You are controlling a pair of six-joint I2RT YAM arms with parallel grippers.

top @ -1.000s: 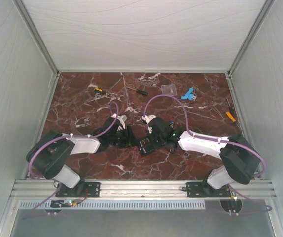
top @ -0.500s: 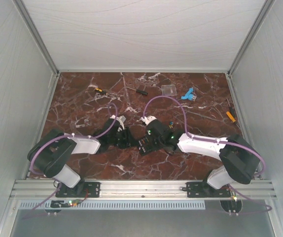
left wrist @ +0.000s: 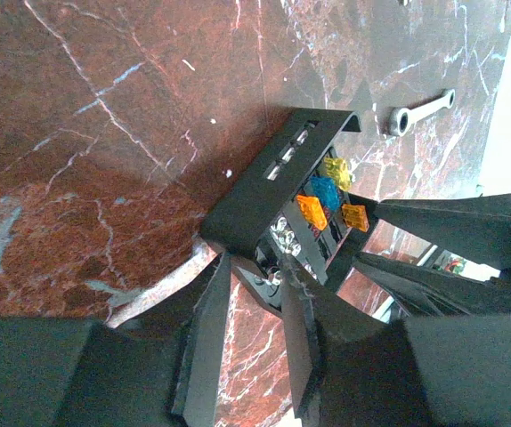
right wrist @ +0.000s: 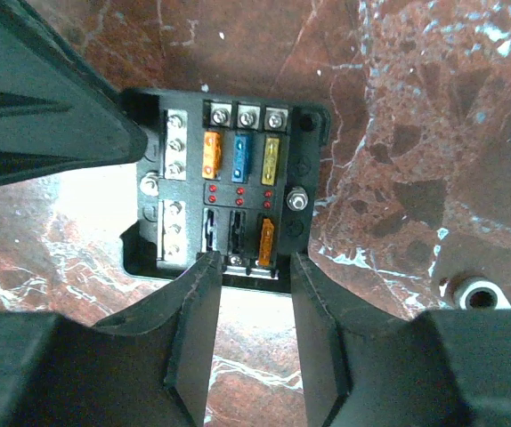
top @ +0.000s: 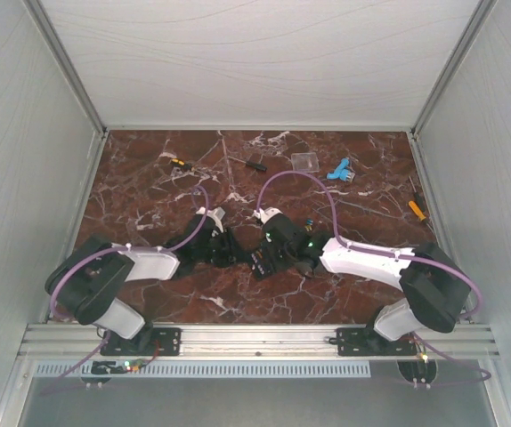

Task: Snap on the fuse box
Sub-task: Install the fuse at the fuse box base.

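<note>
While the left jaws clamp one edge of the single fuse box (right wrist: 238, 191), the right jaws stand apart, tips at its near edge; four coloured fuses (right wrist: 243, 153) show inside.

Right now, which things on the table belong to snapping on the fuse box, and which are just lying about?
In the job: fuse box, left gripper, right gripper.

Lying about: clear plastic square, blue part, small wrench, orange-handled screwdriver, yellow-and-black tool, black tool.
</note>
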